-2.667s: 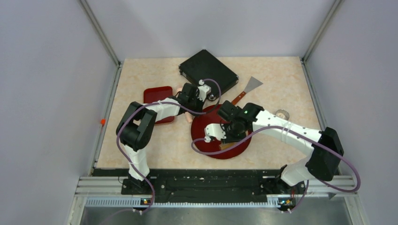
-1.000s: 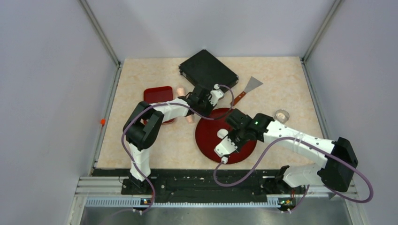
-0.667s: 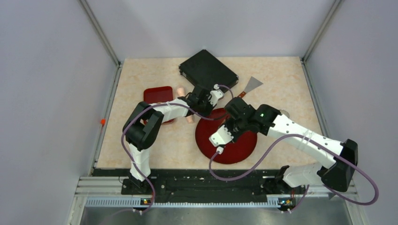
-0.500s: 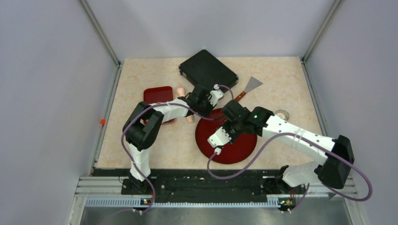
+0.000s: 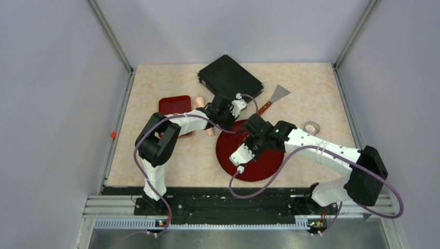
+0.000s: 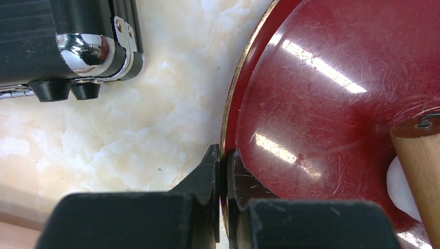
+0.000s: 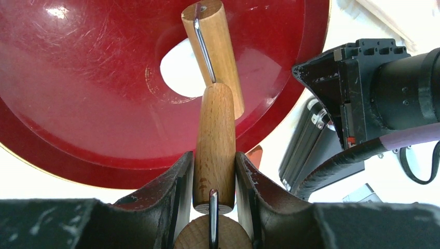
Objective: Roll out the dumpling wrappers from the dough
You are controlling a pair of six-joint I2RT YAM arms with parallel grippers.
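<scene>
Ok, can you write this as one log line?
left pincer: shut on plate rim | right pincer: shut on pin | pin: over dough | dough: on plate

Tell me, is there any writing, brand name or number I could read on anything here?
None: no text can be read in any view.
The black case, the red plate, the rolling pin and the dough show no words, numbers or logos.

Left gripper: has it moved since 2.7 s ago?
Yes. The left gripper shifted right, along the black case's near edge; it is now shut on the rim of the round red plate.
</scene>
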